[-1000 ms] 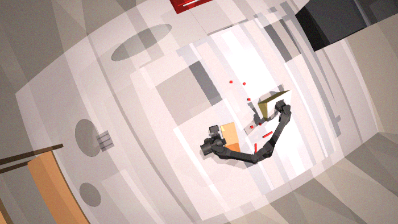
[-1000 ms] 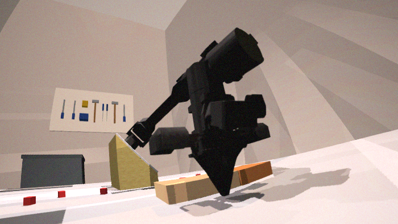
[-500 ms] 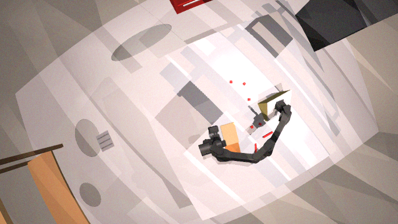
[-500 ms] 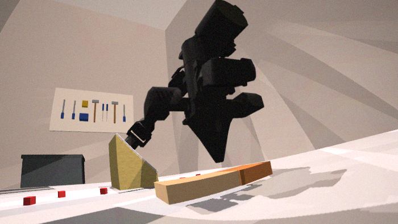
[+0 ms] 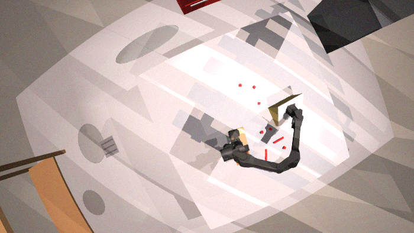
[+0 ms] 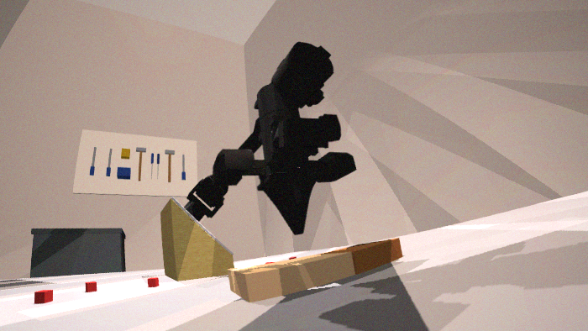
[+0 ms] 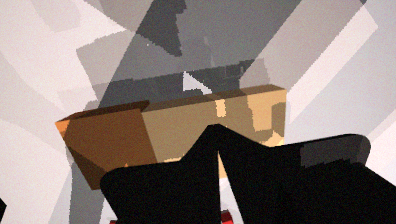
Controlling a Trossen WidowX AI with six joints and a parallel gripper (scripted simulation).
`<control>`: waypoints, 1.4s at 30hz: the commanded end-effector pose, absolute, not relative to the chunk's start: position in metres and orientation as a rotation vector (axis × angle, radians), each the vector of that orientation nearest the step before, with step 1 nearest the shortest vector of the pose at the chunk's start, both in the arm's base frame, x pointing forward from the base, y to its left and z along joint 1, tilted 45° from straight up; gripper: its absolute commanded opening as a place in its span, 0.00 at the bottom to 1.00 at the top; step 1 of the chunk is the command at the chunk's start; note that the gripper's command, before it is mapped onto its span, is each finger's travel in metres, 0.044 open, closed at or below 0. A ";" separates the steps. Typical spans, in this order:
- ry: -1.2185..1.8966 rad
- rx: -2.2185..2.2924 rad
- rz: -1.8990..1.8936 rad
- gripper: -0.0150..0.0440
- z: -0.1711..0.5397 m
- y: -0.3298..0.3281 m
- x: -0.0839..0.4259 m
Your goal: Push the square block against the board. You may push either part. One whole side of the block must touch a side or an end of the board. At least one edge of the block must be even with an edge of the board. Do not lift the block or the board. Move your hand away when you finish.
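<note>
The orange square block (image 6: pixel 375 257) (image 7: pixel 107 141) and the light wooden board (image 5: pixel 243 137) (image 6: pixel 319 270) (image 7: pixel 177 131) lie flat, end to end. No gap shows between them, and their long outer side edges look even in the exterior view and the wrist view. Part of their tops is hidden by the fingers in the wrist view, and the arm covers much of them in the top view. My gripper (image 6: pixel 298 233) (image 7: pixel 214 130) is shut and empty. Its tips point down and stand above the pieces, clear of them in the exterior view.
The arm's base stands on an olive wedge (image 5: pixel 273 113) (image 6: pixel 197 252) beyond the board. Small red cubes (image 5: pixel 240 85) (image 6: pixel 44 296) and two red bars (image 5: pixel 278 139) lie around the wedge. A dark box (image 6: pixel 77 254) stands farther back.
</note>
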State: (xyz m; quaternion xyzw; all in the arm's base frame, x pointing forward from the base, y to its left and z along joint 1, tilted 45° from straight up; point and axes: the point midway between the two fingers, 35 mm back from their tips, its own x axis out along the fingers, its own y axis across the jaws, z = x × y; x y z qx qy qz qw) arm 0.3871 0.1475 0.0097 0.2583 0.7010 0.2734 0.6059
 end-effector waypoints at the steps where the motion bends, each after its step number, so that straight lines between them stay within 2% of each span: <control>1: 1.627 0.595 0.634 0.25 0.013 0.145 0.350; 10: 1.629 0.588 0.640 0.25 0.013 0.139 0.274; 14: 1.629 0.588 0.640 0.25 0.011 0.140 0.274; 20: 1.629 0.591 0.643 0.25 -0.025 0.177 0.265; 42: 1.628 0.590 0.643 0.25 -0.028 0.179 0.288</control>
